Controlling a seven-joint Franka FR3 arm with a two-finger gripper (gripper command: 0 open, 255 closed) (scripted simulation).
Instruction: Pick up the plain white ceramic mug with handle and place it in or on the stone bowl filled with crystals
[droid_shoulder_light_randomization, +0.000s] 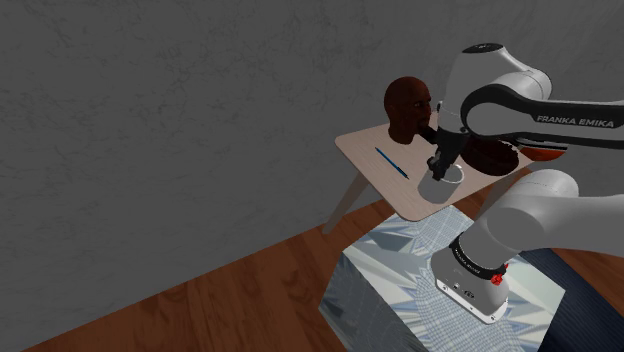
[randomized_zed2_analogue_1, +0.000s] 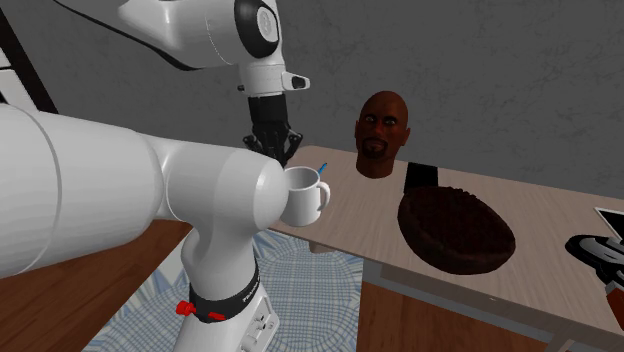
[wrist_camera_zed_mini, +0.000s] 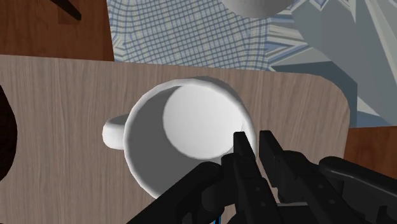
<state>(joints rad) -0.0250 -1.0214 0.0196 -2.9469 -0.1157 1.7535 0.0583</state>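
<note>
The white mug (wrist_camera_zed_mini: 184, 137) stands upright near a corner of the wooden bench (wrist_camera_zed_mini: 57, 165). The black gripper (wrist_camera_zed_mini: 256, 141) meets its rim on the side opposite the handle, and the fingers (wrist_camera_zed_mini: 242, 153) pinch the wall, one inside, one outside. In the second exterior view the handle points to 3 o'clock, a dark brown bowl (randomized_zed2_analogue_1: 455, 232) lies between 3 and 4 o'clock of the mug, apart from it, and a brown head (randomized_zed2_analogue_1: 385, 130) stands at 2 o'clock. In the shoulder view a blue pen (droid_shoulder_light_randomization: 392, 163) lies at 10 o'clock of the mug
</note>
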